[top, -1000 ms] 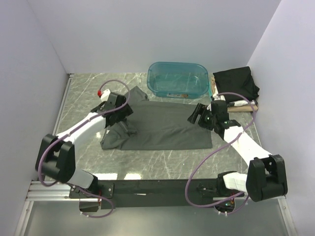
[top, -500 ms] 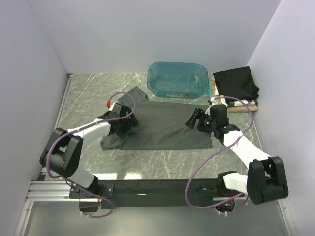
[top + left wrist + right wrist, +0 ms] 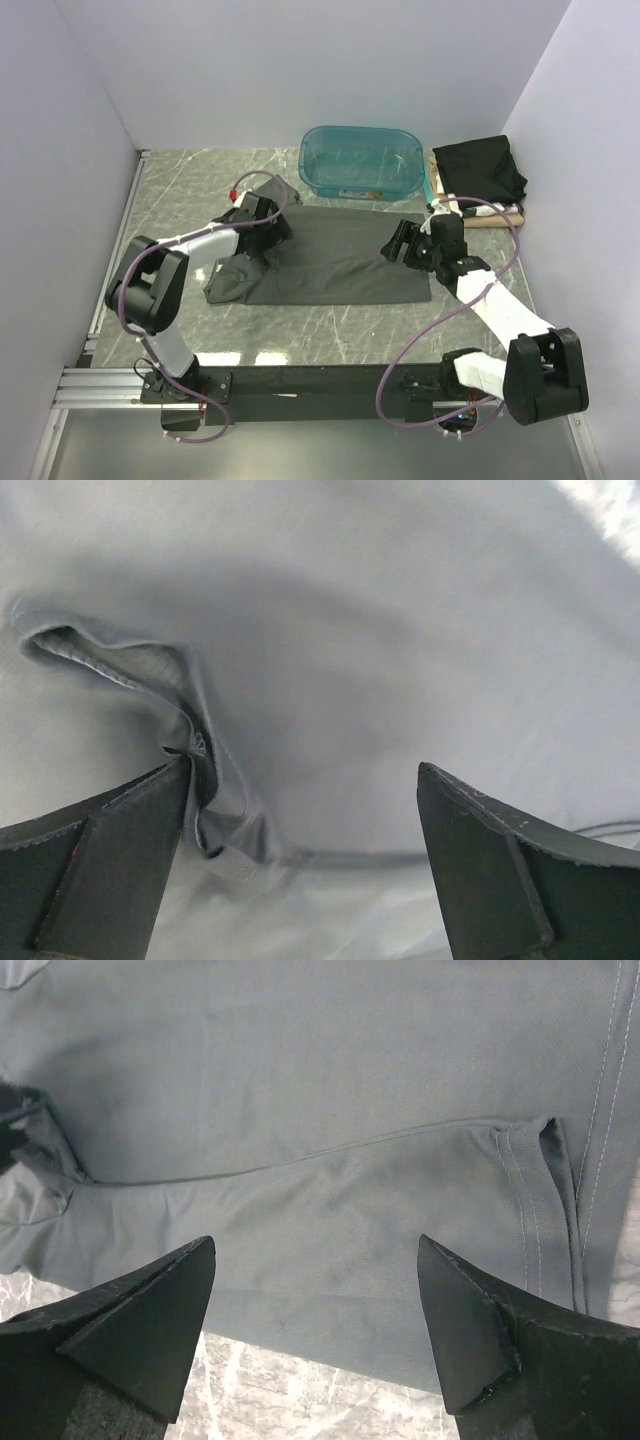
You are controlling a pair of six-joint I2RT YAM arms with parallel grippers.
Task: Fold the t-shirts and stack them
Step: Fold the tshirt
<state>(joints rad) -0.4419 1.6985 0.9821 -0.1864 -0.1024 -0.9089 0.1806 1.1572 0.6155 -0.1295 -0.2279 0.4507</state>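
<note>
A dark charcoal-grey t-shirt (image 3: pixel 335 258) lies partly folded and flat on the marble table. My left gripper (image 3: pixel 274 226) hovers open over its left part, close to a rumpled fold (image 3: pixel 190 742) beside my left finger (image 3: pixel 100 865). Over the shirt's right end my right gripper (image 3: pixel 398 243) is open too, its fingertips (image 3: pixel 165 1310) above the middle of that end. Neither holds anything. At the back right a folded black t-shirt (image 3: pixel 480 168) lies on tan and white ones (image 3: pixel 497 214).
A translucent teal tub (image 3: pixel 362 160) stands just behind the grey shirt, near the back wall. White walls close in on the left, back and right. Bare marble (image 3: pixel 330 325) lies between the shirt and the arm bases.
My left arm has dropped low and swung its gripper a little to the right, over the shirt's left part. My right gripper has barely shifted.
</note>
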